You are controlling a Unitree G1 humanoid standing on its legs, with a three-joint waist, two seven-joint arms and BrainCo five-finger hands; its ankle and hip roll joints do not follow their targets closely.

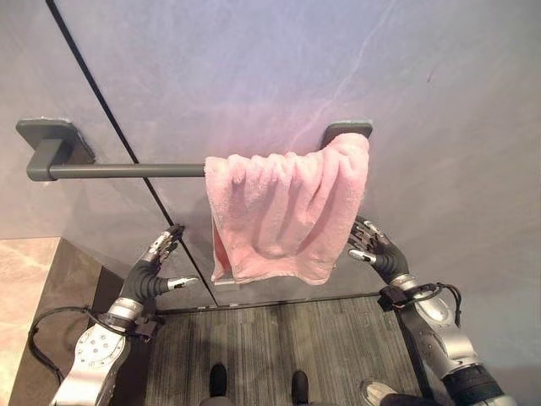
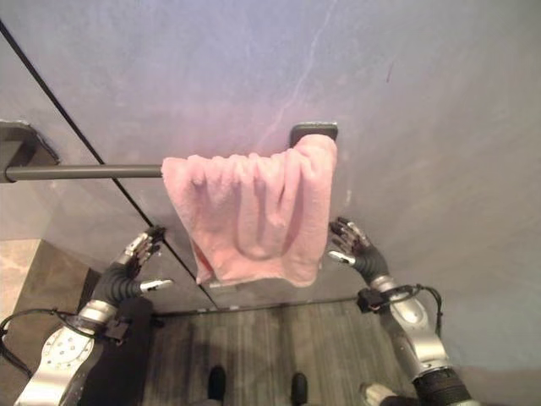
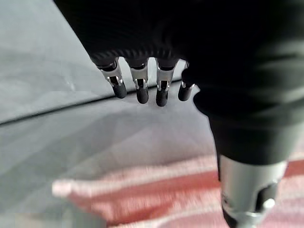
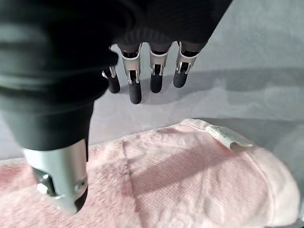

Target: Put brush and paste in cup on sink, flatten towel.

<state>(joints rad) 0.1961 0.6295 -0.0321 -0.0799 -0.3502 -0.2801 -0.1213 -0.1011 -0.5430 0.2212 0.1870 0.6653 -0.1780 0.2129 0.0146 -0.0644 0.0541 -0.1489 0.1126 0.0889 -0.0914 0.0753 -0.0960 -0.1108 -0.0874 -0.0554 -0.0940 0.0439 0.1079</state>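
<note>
Pink towel (image 1: 287,216) hangs bunched over the right end of a dark rail (image 1: 127,170) fixed to the grey wall (image 1: 254,68); it is gathered in vertical folds, its top right corner pushed up against the rail's right bracket (image 1: 347,129), its lower hem sagging unevenly; a white tag (image 4: 228,137) shows at one corner in the right wrist view. The left stretch of the rail is bare, running to the left bracket (image 1: 51,144). Left hand (image 1: 156,262) is raised below and left of the towel, apart from it; fingers straight and relaxed, thumb stuck out sideways, holding nothing; its wrist view shows the fingers (image 3: 137,90) spread toward the wall with the towel's edge lying past them. Right hand (image 1: 372,245) sits just beside the towel's lower right edge, fingers loosely extended and gripping nothing; whether it touches the cloth I cannot tell. A dark seam (image 1: 110,110) runs diagonally down the wall behind the rail; a stone counter (image 1: 34,288) edge shows at lower left; striped dark floor (image 1: 296,338) below.
</note>
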